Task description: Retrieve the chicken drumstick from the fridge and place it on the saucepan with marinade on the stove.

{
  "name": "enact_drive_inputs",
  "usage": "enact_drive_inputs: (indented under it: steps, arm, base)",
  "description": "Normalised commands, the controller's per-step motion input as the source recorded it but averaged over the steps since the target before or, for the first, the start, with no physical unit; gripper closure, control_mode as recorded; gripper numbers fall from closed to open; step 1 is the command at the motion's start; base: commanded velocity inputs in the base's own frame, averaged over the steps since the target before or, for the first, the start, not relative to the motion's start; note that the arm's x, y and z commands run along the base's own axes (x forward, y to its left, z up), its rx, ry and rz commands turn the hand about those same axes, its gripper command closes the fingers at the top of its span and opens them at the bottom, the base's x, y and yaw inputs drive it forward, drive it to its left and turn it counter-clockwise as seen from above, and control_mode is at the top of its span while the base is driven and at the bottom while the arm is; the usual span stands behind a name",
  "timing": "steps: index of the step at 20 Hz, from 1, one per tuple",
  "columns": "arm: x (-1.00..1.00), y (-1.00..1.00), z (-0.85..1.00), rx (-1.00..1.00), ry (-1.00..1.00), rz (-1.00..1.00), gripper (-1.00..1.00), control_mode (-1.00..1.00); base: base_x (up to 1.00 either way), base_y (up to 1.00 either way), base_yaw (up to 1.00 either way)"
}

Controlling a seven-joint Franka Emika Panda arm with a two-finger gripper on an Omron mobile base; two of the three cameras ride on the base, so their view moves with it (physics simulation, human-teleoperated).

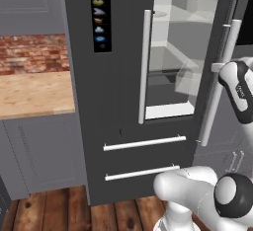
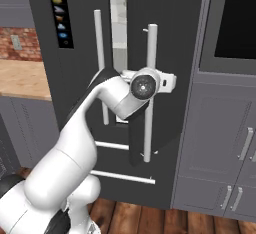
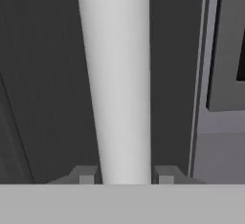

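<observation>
a wooden countertop (image 1: 34,93) lies well to the pincer's left, under a red brick wall (image 1: 32,53). grey cabinets (image 1: 42,151) sit below that counter. a black oven window (image 2: 235,28) is up to the pincer's right, with grey drawers (image 2: 225,143) beneath. wood plank floor (image 1: 64,210) runs below.

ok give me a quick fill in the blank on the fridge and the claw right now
1. The claw is shut on the right fridge door's silver ____.
2. The right door of the fridge stands partly ____.
3. Below the doors sit ____ drawers with bar handles.
4. Left of the fridge is a wooden ____ under red brick.

Missing words: handle; open; two; counter
</observation>
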Motion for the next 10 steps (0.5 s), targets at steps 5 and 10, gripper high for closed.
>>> enact_drive_inputs:
  steps: [5, 10]
  arm:
    - [-0.17, -0.11, -0.04, 0.0, -0.04, -0.03, -1.0, -1.0]
    - [-0.33, -0.15, -0.01, 0.0, -0.02, -0.15, -1.0, -1.0]
  base:
    - [0.0, 0.0, 0.0]
    - [0.0, 0.0, 0.0]
